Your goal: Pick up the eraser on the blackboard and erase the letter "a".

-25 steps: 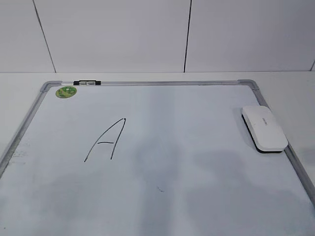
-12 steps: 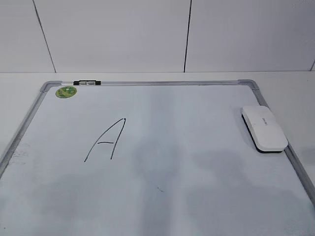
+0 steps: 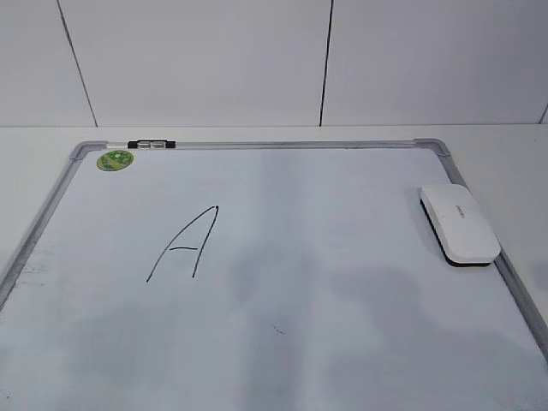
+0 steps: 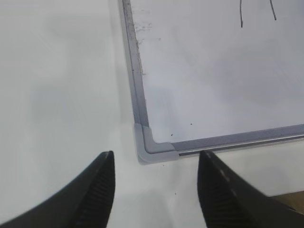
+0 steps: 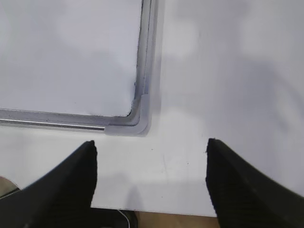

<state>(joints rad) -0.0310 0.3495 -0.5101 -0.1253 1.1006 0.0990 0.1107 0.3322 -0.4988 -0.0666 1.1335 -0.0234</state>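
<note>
Exterior: eraser [image 3: 459,225] lies on the whiteboard [image 3: 282,144] by its right frame; capital "A" [image 3: 184,245] left of centre.
Left wrist: left gripper [image 4: 156,167] hovers over the board's near-left corner, jaws apart, empty.
Right wrist: right gripper [image 5: 151,156] hovers by the near-right corner, jaws wide, empty.

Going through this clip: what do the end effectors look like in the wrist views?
Both are matte black. The left end effector has two tapering fingers with fine ribbing on their inner faces. The right end effector has the same kind of fingers. No markings are visible.
</note>
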